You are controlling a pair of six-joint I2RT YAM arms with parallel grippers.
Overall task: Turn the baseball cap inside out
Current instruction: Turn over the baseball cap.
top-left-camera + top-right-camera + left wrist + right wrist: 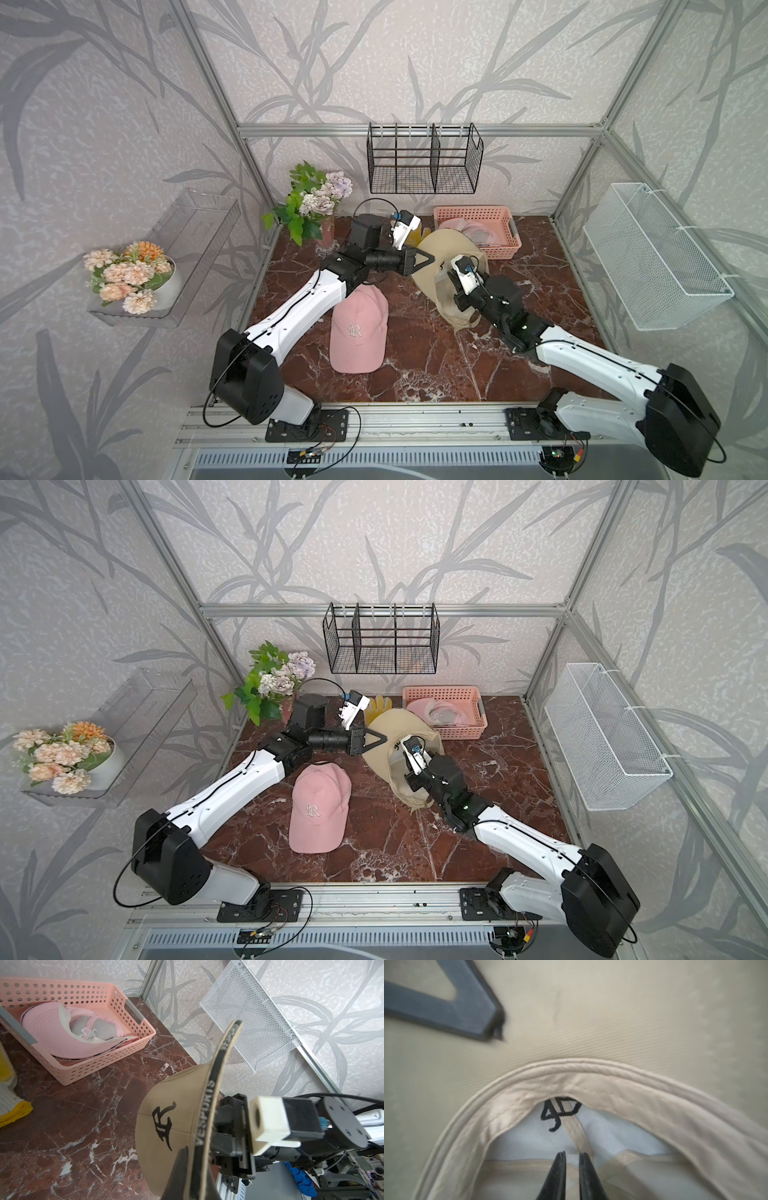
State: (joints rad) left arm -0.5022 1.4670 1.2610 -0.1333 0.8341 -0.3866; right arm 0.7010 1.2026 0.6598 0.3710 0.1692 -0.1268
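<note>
The beige baseball cap [451, 249] hangs above the marble table, its opening facing my right arm. My left gripper [431, 259] is shut on the cap's brim; in the left wrist view the brim's taped edge [209, 1093] runs between the jaws of that gripper [193, 1169], with the crown and its black logo [164, 1124] beyond. My right gripper [572, 1154] is inside the crown, under the sweatband [591, 1082]. Its fingers stand a narrow gap apart over the white lining, with nothing between them. In both top views those fingertips are hidden by the cap.
A pink cap [359, 328] lies on the table in front of the left arm. A pink basket [473, 210] at the back holds another pink cap [52, 1028]. A yellow glove [378, 706], a flower vase [324, 237], a black wire rack [424, 166] and a white mesh basket [656, 257] line the walls.
</note>
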